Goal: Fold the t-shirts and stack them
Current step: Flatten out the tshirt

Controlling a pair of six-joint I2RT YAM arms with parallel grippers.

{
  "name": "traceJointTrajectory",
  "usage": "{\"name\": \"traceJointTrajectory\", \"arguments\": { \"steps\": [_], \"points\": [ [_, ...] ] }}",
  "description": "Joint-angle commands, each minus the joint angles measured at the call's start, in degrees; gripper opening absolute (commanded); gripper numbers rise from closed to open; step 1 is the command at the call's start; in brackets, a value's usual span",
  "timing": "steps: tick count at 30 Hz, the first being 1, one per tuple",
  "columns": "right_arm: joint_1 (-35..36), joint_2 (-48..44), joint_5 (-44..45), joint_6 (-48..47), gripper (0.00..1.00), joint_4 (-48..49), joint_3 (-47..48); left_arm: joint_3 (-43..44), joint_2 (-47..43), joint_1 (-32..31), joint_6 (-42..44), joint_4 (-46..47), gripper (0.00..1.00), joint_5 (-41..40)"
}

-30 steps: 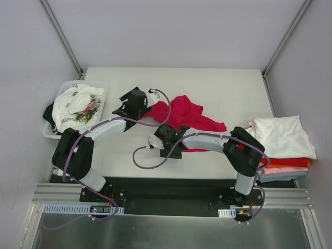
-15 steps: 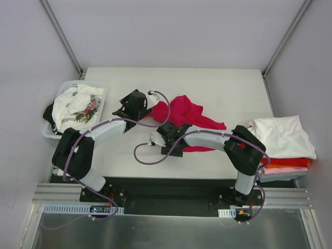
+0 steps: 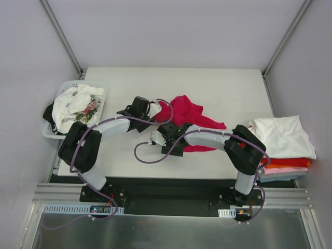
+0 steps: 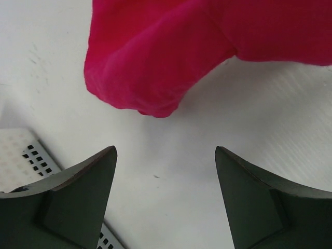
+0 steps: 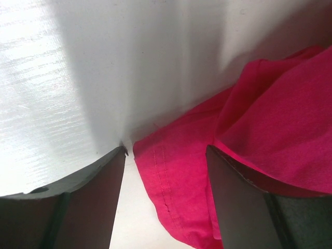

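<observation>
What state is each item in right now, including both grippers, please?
Crimson shirt: crumpled, unfolded, on the table.
Left gripper: open, empty, just short of the shirt.
Right gripper: open, shirt hem between its fingers.
Basket: holds crumpled shirts.
Stack: folded shirts, white one on top.

**Soft cloth on a hard, smooth table**

We see the crimson-magenta t-shirt (image 3: pixel 184 115) as soft, matt cloth, wrinkled, with a stitched hem showing in the right wrist view. The table (image 3: pixel 228 88) beneath is white and smooth with a faint sheen, finely streaked close up. At 9 o'clock the basket (image 3: pixel 47 134) is white plastic and holds a matt printed white t-shirt (image 3: pixel 78 106). At 3 o'clock the folded t-shirts (image 3: pixel 282 136) are matt cloth. The fingers (image 4: pixel 78 197) of the left gripper (image 4: pixel 165 150) are dark matt plastic. At 6 o'clock the rail (image 3: pixel 290 196) is bare silver metal.
</observation>
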Motion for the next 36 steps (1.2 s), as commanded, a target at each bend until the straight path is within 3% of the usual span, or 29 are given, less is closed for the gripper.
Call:
{"name": "traceJointTrajectory", "arguments": {
  "steps": [1, 13, 19, 22, 28, 36],
  "points": [
    [-0.3, 0.5, -1.5, 0.2, 0.67, -1.8, 1.3, 3.1, 2.4, 0.4, -2.0, -1.9, 0.76, 3.7],
    [-0.3, 0.7, -1.9, 0.6, 0.67, -1.9, 1.1, 8.7, 8.0, 0.5, -1.0, -1.8, 0.72, 3.0],
    [-0.3, 0.8, -1.8, 0.6, 0.66, -2.1, 1.0, 9.8, 9.4, 0.5, -1.2, -1.9, 0.54, 3.0],
    [-0.3, 1.0, -2.0, 0.7, 0.66, -2.1, 0.9, 9.6, 9.5, 0.4, -1.1, -1.8, 0.38, 2.8],
    [-0.2, 1.5, -2.2, 0.8, 0.62, -2.3, 1.4, 9.3, 9.7, 0.8, -0.9, -1.8, 0.25, 2.5],
    [-0.3, 1.4, -2.3, 1.0, 0.62, -2.5, 1.3, 9.8, 10.2, 1.6, -0.8, -1.7, 0.27, 3.0]
  ]
}}
